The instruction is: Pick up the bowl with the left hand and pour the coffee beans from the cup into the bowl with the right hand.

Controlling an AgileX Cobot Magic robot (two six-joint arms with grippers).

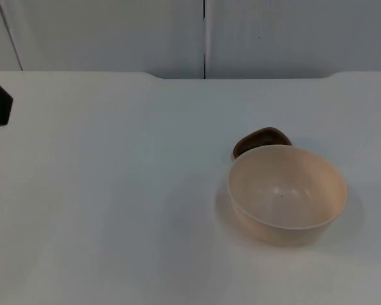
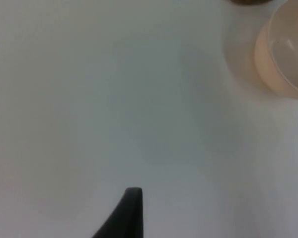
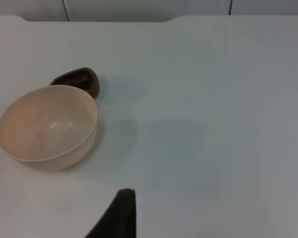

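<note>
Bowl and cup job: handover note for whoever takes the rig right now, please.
Left gripper: above bare table, off to the side of the bowl, holding nothing that I can see.
Right gripper: also over bare table, bowl and cup ahead of it, nothing held.
Bowl: beige, upright on the white table, looks empty.
Cup: small, brown, right behind the bowl and partly hidden by it; I cannot tell whether they touch. Its contents look dark.
Done: nothing yet.
Left: left arm lifts the bowl, right arm takes the cup and pours the beans in.
</note>
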